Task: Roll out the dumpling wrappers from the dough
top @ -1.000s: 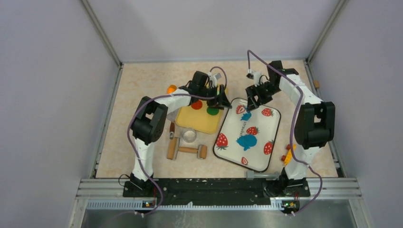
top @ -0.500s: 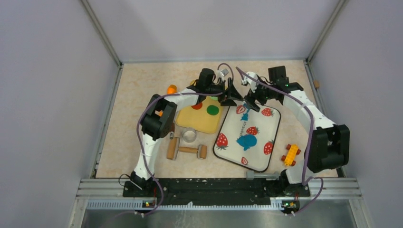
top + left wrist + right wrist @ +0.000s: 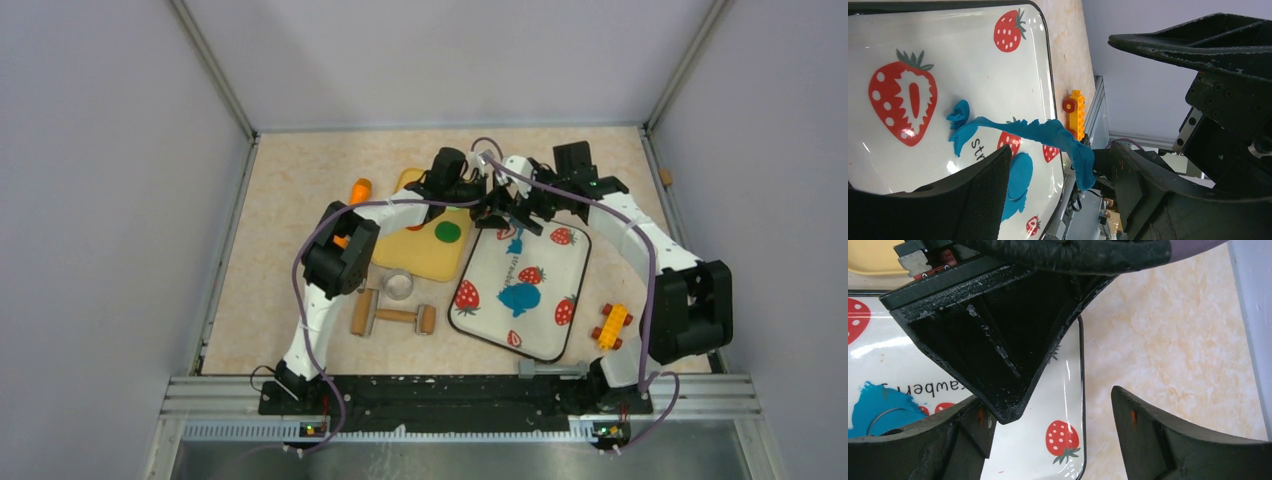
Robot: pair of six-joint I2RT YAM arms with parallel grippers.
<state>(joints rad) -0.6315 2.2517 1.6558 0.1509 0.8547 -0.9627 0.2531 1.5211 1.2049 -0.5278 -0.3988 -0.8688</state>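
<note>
The dough is a flattened blue patch [image 3: 520, 297] on the strawberry tray [image 3: 545, 330], with a round outline pressed into it [image 3: 1018, 175]. No separate clean blue wrapper disc shows. In the left wrist view a ragged strip of blue dough [image 3: 1038, 131] stretches from the tray up to one fingertip of my left gripper [image 3: 1058, 156] and clings there. The left gripper's jaws stand wide apart. My left gripper [image 3: 497, 212] and right gripper [image 3: 516, 216] meet over the tray's far end. The right gripper [image 3: 1048, 397] is open and empty, with a left finger [image 3: 998, 340] between its jaws.
A yellow board [image 3: 425, 255] with a green disc [image 3: 447, 232] lies left of the tray. A metal ring cutter [image 3: 399, 285] and a wooden rolling pin [image 3: 395, 315] lie nearer. An orange toy [image 3: 360, 188] sits far left and a yellow-red brick [image 3: 611, 325] lies right of the tray.
My left gripper has moved right from the yellow board to the tray's far end. My right gripper has risen a little.
</note>
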